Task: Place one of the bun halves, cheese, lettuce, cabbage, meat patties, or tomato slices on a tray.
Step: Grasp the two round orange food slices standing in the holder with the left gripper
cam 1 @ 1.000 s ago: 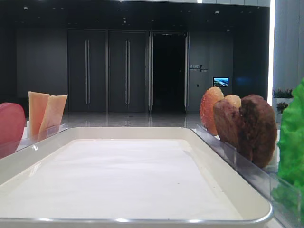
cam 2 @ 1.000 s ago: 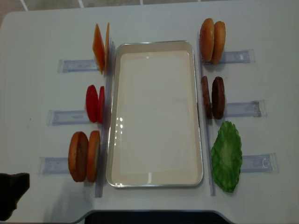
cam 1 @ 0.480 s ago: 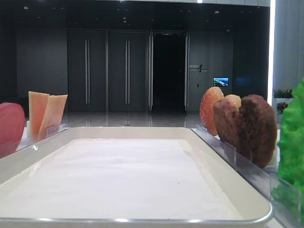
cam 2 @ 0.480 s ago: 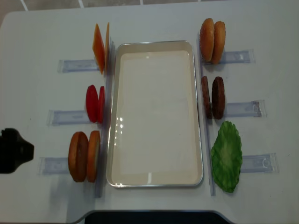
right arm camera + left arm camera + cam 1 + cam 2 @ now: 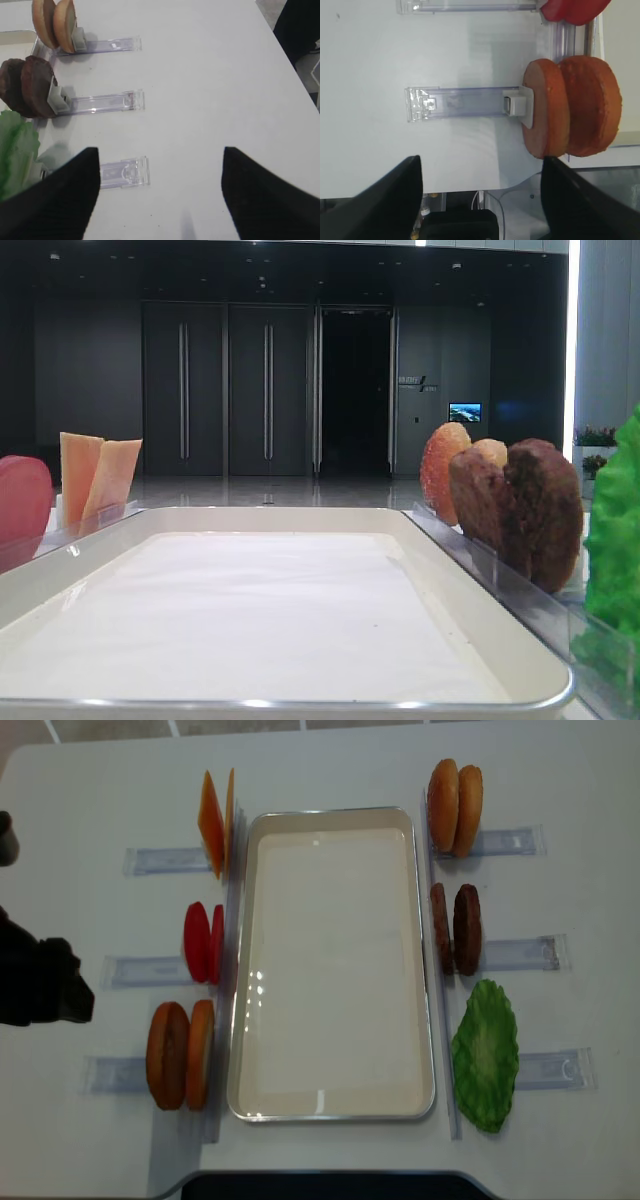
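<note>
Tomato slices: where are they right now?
In the overhead view the tomato slices stand on edge left of the tray, between the cheese and the nearer buns.

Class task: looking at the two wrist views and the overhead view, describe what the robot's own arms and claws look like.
Little shows. The left claw and right claw each appear as two matte black, wedge-shaped fingers, plain and unmarked. Overhead, the left arm is a blocky black mass at the picture's edge. A thin pale cable runs below the table edge.

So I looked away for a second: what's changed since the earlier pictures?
The left arm has come in along the table's left edge, away from the near edge, level with the tomato slices. It holds nothing. Tray and food stayed put.
</note>
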### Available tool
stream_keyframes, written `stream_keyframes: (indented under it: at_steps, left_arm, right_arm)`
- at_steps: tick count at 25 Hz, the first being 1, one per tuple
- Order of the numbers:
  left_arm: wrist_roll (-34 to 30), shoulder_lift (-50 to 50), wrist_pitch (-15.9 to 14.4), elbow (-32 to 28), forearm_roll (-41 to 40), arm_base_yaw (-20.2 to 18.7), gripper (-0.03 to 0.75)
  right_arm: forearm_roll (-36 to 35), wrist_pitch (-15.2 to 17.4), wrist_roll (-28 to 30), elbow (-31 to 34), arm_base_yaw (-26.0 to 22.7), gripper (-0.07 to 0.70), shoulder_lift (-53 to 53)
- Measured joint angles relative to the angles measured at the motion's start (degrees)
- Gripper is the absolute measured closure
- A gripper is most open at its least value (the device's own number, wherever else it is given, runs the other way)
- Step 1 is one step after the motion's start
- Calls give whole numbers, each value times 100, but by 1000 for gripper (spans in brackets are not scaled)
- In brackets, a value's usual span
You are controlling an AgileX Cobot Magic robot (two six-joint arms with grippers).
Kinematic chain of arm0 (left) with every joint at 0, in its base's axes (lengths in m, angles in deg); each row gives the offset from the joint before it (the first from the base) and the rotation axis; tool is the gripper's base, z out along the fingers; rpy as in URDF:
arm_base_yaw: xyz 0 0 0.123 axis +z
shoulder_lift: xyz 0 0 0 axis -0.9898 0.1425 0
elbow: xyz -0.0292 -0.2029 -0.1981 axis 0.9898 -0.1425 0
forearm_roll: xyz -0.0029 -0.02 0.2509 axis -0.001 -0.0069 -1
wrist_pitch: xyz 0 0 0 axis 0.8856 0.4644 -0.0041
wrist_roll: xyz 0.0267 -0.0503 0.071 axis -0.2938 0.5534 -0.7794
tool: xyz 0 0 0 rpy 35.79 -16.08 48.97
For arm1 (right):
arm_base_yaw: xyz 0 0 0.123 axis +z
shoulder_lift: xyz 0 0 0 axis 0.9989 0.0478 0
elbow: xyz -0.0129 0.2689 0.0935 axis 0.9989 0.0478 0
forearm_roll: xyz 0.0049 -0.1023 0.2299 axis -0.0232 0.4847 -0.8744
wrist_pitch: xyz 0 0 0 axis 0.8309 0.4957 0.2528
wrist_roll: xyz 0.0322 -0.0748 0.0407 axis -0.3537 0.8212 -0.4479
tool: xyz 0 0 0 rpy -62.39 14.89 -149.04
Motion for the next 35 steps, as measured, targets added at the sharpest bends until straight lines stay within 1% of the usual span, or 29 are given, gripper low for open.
stream_keyframes:
  at_steps: [3, 6, 13, 18, 31, 35]
  left_arm:
    - [20, 224, 14, 0, 26, 0, 157]
    - [82, 404, 169, 2, 45, 0, 157]
    - [137, 598, 319, 6, 57, -48, 157]
    - [528, 598, 376, 12, 46, -472, 157]
    - [1663, 1003, 498, 26, 46, -1869, 157]
    - [1930, 1185, 709, 57, 45, -2230, 157]
  right_arm:
    - [0, 0, 0, 0, 0, 118, 0]
    - [0, 0, 0, 0, 0, 118, 0]
    - [0, 0, 0, 0, 0, 118, 0]
    - [0, 0, 0, 0, 0, 118, 0]
    - [0, 0, 0, 0, 0, 118, 0]
    - [0, 0, 0, 0, 0, 118, 0]
